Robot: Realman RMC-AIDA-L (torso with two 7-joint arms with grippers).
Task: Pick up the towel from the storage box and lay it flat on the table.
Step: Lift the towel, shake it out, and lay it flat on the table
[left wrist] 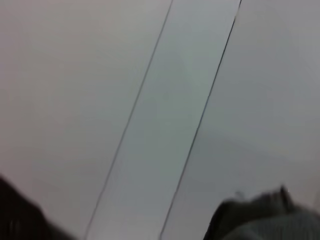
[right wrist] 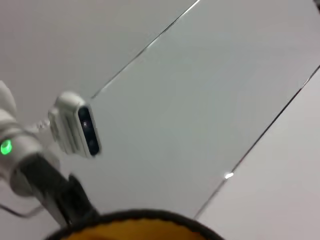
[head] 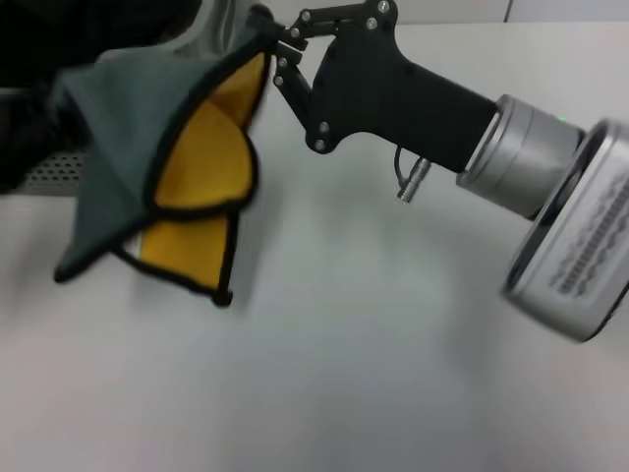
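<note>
Holding the towel [head: 167,157] aloft, our right hand [head: 278,41] is clamped on the cloth's upper corner, and its black body and silver wrist reach away from the towel on the side opposite the storage box [head: 59,169]. Our left hand sits at the towel's other upper side; only a dark blur shows there, so we cannot tell whether it grips the cloth. The right wrist view shows a yellow arc of towel with its black border just under the camera, and our left arm with a green light beyond it.

Towel state: off the table [head: 393,374], hanging in folds, teal outer face draped over yellow inner face, lower corners dangling close above the white surface. Not yet flat.

Risks, as we judge them:
- Cloth is doubled on itself. If lowered as it hangs, it would likely land folded, yellow face trapped inside.
- Right hand holds only a small corner pinch; a quick swing could pull the cloth free.
- Lower corners could drag and bunch if the towel is set down before being spread.

Containers: only a perforated strip and part of the rim and corner of the storage box are visible, behind the towel. Its interior is hidden; contents cannot be stated.
</note>
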